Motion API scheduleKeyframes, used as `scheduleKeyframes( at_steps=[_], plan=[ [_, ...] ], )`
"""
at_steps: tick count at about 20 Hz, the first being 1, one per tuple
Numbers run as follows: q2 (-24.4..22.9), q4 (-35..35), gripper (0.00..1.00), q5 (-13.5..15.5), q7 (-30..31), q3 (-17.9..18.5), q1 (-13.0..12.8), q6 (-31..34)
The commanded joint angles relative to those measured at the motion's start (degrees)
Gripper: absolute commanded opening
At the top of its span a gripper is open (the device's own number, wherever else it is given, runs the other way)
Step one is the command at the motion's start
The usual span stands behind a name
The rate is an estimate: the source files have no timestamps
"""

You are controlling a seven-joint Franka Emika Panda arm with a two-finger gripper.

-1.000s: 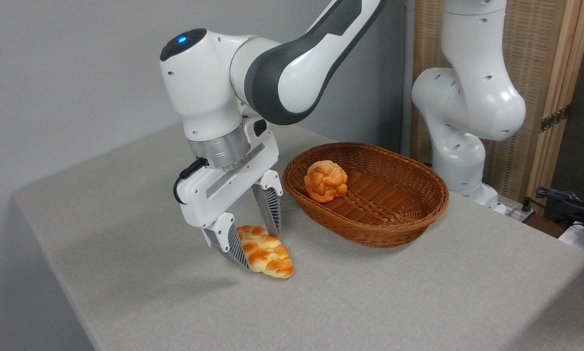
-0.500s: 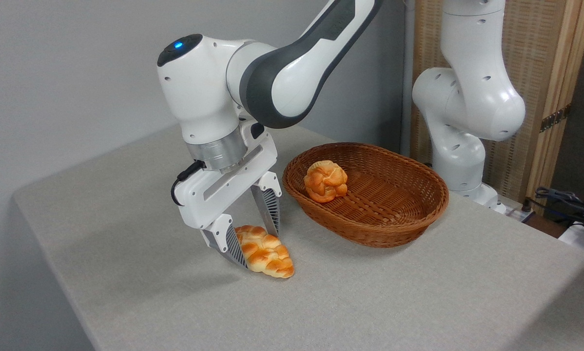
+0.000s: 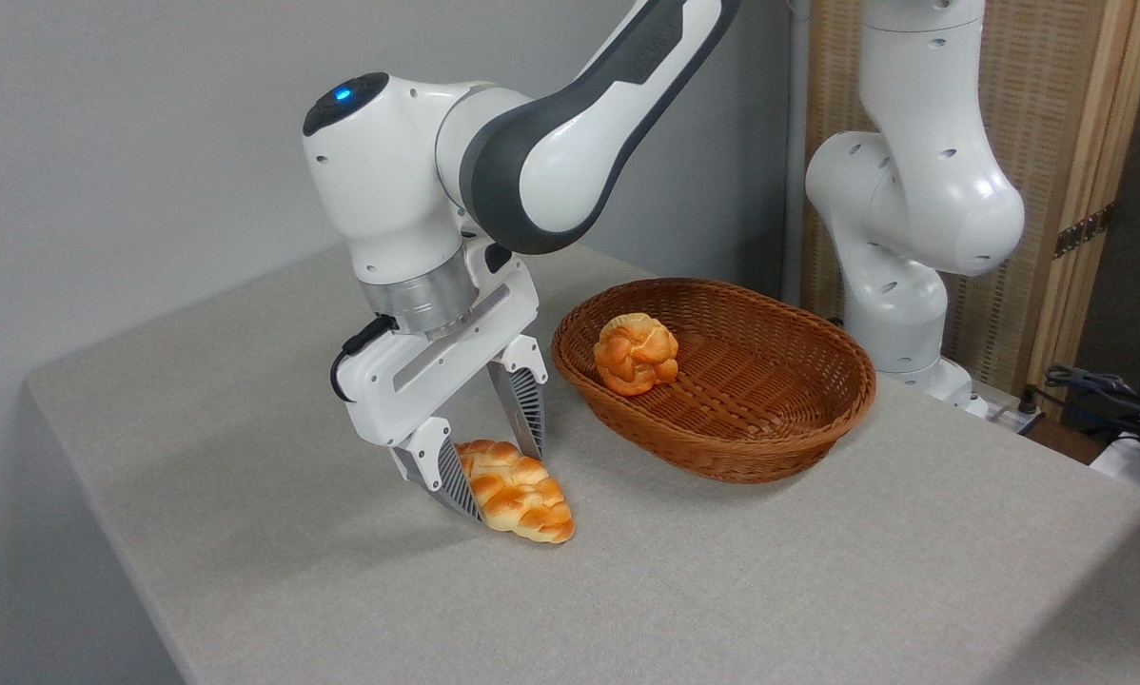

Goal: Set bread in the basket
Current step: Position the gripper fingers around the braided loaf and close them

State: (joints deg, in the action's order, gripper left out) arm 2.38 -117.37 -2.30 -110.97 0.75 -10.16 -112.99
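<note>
My white two-finger gripper [image 3: 499, 476] stands low in the lower centre-left of the frame, its ribbed fingers [image 3: 456, 476] spread to either side of the elongated braided golden-orange loaf [image 3: 518, 490]. Whether the pads press the loaf I cannot tell. The loaf lies flat on the grey table [image 3: 722, 590], its tip pointing toward the lower right. The oval reddish-brown wicker basket [image 3: 779, 419] sits near, right of centre, holding a small round knotted orange bun [image 3: 637, 354] at its left end.
</note>
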Motion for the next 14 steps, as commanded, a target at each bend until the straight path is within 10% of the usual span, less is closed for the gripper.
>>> scheduleKeyframes(
  at_steps=[1,14],
  plan=[
    [-0.36,-0.31,0.46,-1.04,-0.65,0.31,-0.3,1.28],
    [-0.8,-0.14,0.38,-0.96,-0.65,0.31,-0.3,2.87]
  ],
)
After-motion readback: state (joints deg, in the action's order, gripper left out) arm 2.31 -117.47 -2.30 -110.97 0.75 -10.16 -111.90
